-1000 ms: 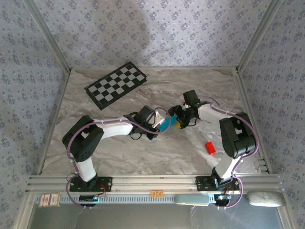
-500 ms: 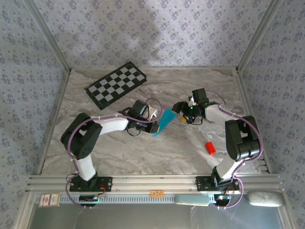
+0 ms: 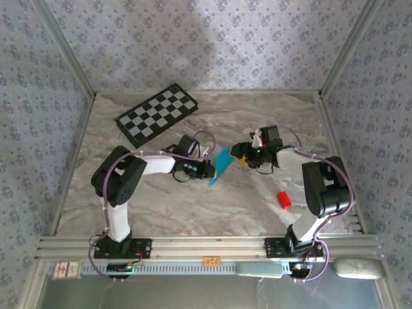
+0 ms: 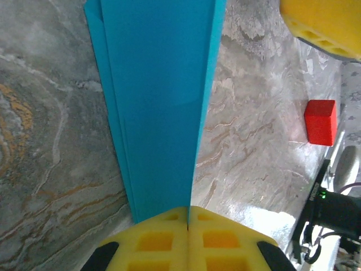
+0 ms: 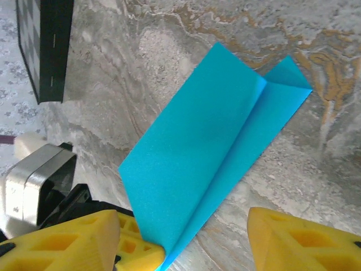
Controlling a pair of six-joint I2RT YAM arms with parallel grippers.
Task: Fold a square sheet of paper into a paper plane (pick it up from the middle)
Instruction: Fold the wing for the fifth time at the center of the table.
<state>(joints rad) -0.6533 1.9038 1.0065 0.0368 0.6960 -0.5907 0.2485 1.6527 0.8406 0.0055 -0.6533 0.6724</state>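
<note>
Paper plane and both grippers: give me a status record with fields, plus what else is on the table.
paper plane: cyan, folded narrow, centre crease, between the two grippers
left gripper: shut on one end of it
right gripper: open, close beside the plane, not gripping it
red block: on the table, toward the right side, untouched
checkered board: far left of the table

Setting: robot test booth, laboratory type. Evidence: marble-patterned counter (image 3: 193, 206) boxed in on three sides by flower-print wall panels (image 3: 212, 45) set in bare metal posts (image 3: 64, 48). Slotted aluminium rail (image 3: 206, 243) along the near edge, carrying cabled left arm (image 3: 119, 183) and right arm (image 3: 322, 187). Checkered board (image 3: 156, 114) lying flat, back left.
</note>
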